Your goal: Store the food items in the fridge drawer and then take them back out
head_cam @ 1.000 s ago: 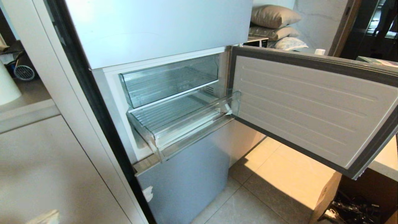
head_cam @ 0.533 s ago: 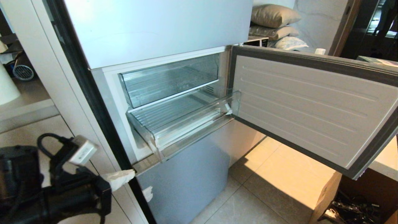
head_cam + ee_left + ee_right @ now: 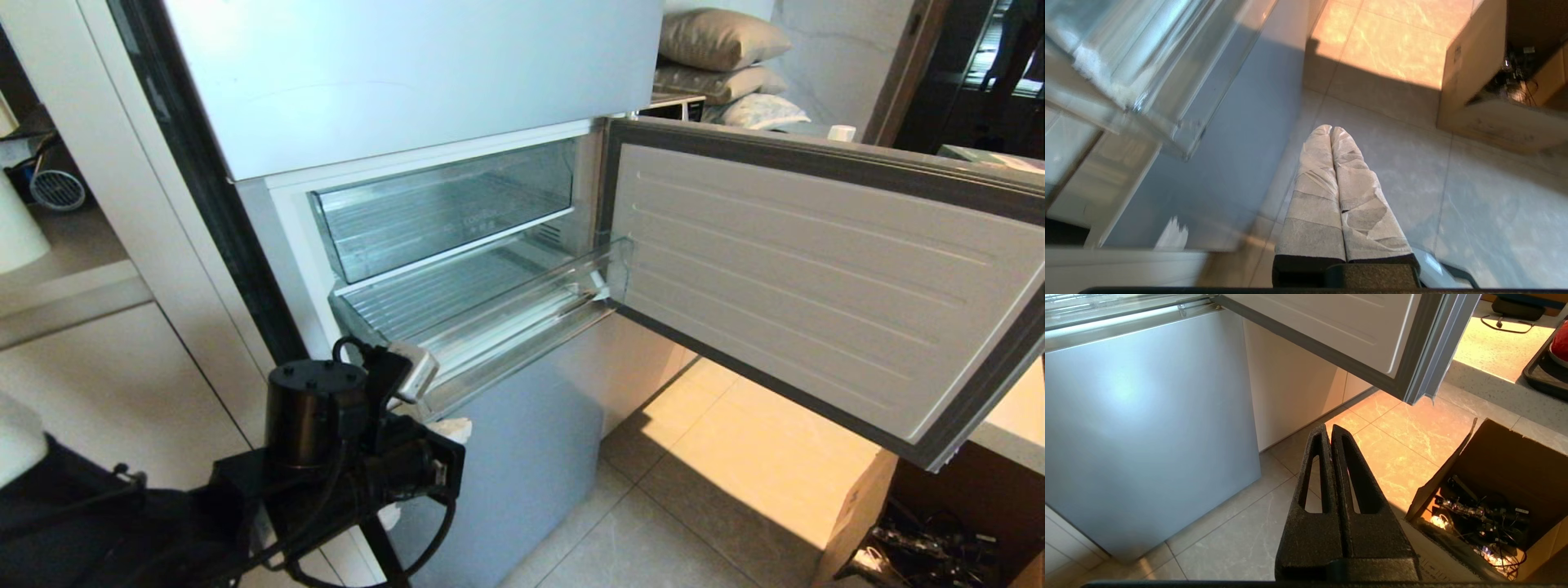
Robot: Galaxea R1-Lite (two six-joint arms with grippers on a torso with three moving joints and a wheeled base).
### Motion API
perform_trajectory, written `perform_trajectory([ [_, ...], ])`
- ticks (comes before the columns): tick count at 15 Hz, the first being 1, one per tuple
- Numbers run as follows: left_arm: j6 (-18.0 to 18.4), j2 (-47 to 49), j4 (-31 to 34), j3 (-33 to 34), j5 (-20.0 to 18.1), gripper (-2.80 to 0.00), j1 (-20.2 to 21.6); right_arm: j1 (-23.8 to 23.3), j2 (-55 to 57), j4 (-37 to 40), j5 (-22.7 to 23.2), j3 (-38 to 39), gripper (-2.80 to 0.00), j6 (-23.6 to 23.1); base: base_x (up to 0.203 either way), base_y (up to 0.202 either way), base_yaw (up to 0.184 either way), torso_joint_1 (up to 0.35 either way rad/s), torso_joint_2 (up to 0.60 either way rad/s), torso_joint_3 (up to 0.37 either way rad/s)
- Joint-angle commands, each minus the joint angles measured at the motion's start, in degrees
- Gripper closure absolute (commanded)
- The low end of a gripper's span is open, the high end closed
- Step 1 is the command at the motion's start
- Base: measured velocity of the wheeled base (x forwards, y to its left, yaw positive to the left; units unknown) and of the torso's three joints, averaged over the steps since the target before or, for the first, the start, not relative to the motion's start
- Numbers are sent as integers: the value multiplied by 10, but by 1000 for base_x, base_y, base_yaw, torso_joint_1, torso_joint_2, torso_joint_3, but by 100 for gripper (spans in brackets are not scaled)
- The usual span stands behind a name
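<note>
The fridge (image 3: 408, 73) has its middle door (image 3: 816, 278) swung open to the right. The fridge drawer (image 3: 482, 314), clear with a ribbed floor, is pulled out and holds nothing that I can see. My left gripper (image 3: 454, 428) hangs just below the drawer's front left corner, in front of the lower door panel. Its white-wrapped fingers (image 3: 1327, 171) are shut and empty, and the drawer's corner (image 3: 1147, 73) is above and beside them. My right gripper (image 3: 1329, 428) is shut and empty, high over the floor. A red rounded food item (image 3: 1560, 345) shows at the edge on a dark tray (image 3: 1541, 373).
A second clear bin (image 3: 445, 208) with a flat front sits above the drawer. An open cardboard box (image 3: 1490, 486) of cables stands on the floor under the open door. Beige cabinets (image 3: 106, 392) flank the fridge on the left. A counter (image 3: 1012, 416) lies on the right.
My left arm has come into the head view from the lower left and swung right, to the drawer's front left corner. The drawer, the door and the right gripper have stayed put.
</note>
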Motion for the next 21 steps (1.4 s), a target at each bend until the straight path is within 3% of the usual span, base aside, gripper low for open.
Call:
perform_trajectory([
  [1, 1, 19, -19, 10, 1, 0, -4, 0, 1, 0, 0, 0, 0, -5, 0, 0, 0, 0, 0, 0],
  [6, 1, -13, -18, 0, 2, 0, -2, 0, 1, -1, -4, 0, 0, 15, 0, 0, 0, 0, 0, 0],
  [10, 4, -50, -15, 32, 4, 0, -1, 0, 1, 2, -2, -2, 0, 14, 0, 0, 0, 0, 0, 0],
  [12, 27, -52, -20, 38, -1, 0, -3, 0, 1, -1, -5, 0, 0, 21, 0, 0, 0, 0, 0, 0],
  [21, 25, -60, -18, 53, -12, 0, -26, 0, 1, 0, -9, -1, 0, 38, 0, 0, 0, 0, 0, 0],
])
